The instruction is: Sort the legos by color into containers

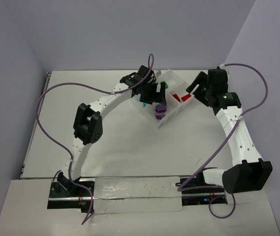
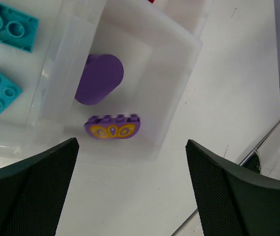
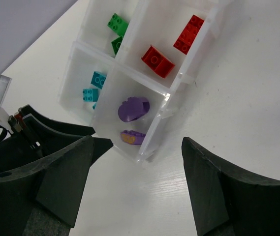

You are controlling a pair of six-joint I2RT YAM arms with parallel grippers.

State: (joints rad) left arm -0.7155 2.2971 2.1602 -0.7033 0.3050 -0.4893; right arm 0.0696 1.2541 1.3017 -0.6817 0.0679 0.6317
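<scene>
The clear tray (image 3: 152,142) holds sorted legos. Green bricks (image 3: 117,23) lie in the far compartment, red bricks (image 3: 158,61) in the right one, teal bricks (image 3: 94,84) in the left one. The near compartment holds a purple rounded brick (image 3: 133,109) and a purple brick with a yellow pattern (image 3: 132,136). In the left wrist view the same purple bricks (image 2: 100,78) and patterned brick (image 2: 112,128) lie in the tray (image 2: 179,98), with teal bricks (image 2: 9,24) beside them. My left gripper (image 2: 132,187) is open and empty above the tray's left part. My right gripper (image 3: 140,191) is open and empty, off the tray's right side.
From above, the tray (image 1: 171,112) sits at the table's back centre, my left gripper (image 1: 153,93) over its left part and my right gripper (image 1: 197,87) at its right edge. Purple cables loop over both arms. The left gripper's fingers (image 3: 46,132) show in the right wrist view.
</scene>
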